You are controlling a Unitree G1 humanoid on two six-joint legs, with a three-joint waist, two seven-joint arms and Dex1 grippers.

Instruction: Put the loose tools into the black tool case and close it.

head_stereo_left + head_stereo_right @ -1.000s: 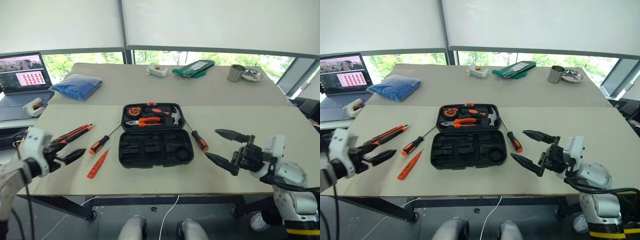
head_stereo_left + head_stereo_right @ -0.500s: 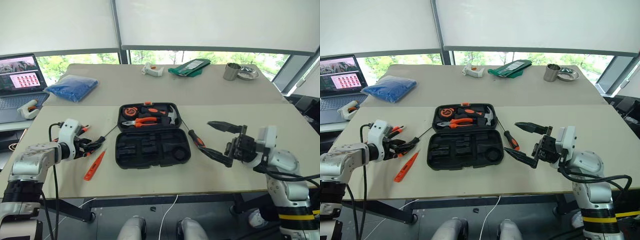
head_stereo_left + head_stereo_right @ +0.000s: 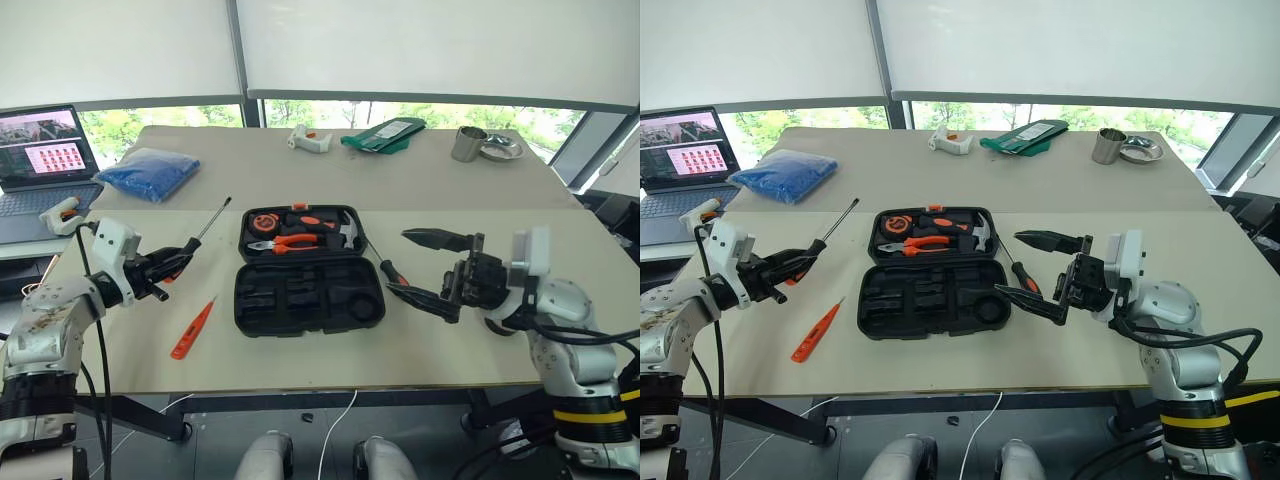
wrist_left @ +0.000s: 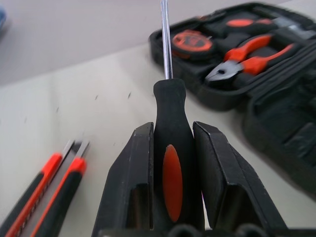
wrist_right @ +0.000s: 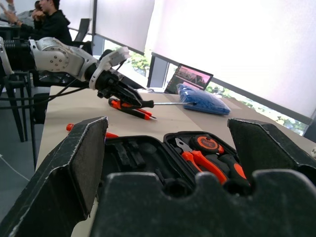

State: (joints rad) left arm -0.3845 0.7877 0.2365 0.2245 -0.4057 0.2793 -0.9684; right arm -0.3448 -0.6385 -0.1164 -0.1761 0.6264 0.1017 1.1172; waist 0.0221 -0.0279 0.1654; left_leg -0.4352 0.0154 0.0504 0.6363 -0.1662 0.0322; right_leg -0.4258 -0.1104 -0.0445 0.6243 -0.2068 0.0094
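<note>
Lying open on the beige surface point(image 3: 300, 350), the black plastic hinged tool case point(image 3: 308, 297) sits between the two tools. Its far half holds orange-handled pliers point(image 3: 290, 242), a round orange-and-black tape measure point(image 3: 264, 220) and a hammer point(image 3: 345, 234); its near half shows bare moulded recesses. The left tool point(image 3: 172, 265) is clenched on a black-and-orange screwdriver point(image 4: 170, 148), lifted off the surface with its steel shaft pointing away from the tool. Just beside that tool lie a long orange-and-black utility knife point(image 4: 49, 190) and a slim orange tester pen point(image 3: 193, 329). The right tool point(image 3: 432, 268) hangs released, jaws wide, over a second screwdriver point(image 3: 392, 272).
</note>
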